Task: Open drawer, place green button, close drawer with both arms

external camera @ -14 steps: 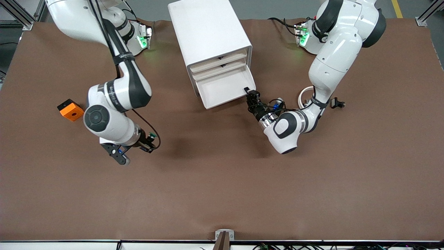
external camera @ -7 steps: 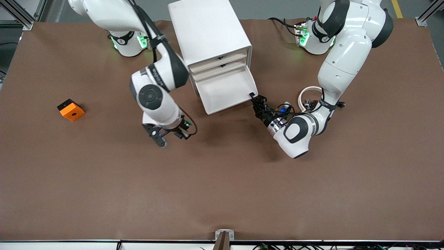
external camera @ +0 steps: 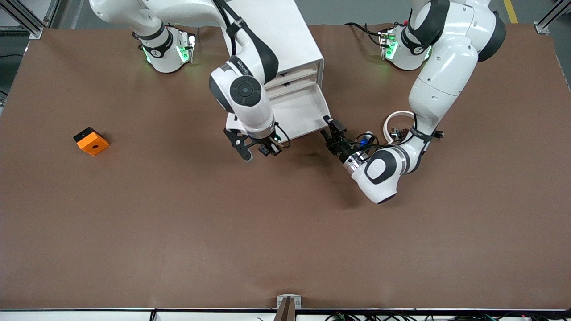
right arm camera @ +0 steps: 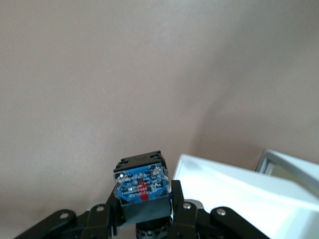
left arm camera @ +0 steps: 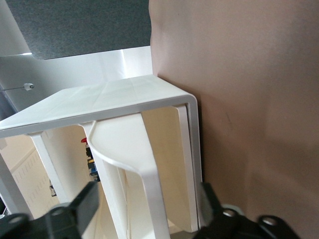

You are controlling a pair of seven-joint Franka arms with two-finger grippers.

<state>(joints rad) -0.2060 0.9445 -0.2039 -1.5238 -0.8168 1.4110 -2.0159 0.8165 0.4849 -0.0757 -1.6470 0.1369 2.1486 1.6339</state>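
While the drawer (external camera: 299, 117) stands pulled out of the white cabinet (external camera: 267, 35), the button (right arm camera: 141, 186) is held clenched in the right gripper (external camera: 266, 149) over the drawer's front edge, the left gripper (external camera: 332, 127) is spread apart, released, at the drawer's front corner.

Left gripper (external camera: 328, 129) low, reaching toward eleven o'clock, jaws spread wide — right gripper (external camera: 263, 149) hanging at six o'clock, jaws clamped.
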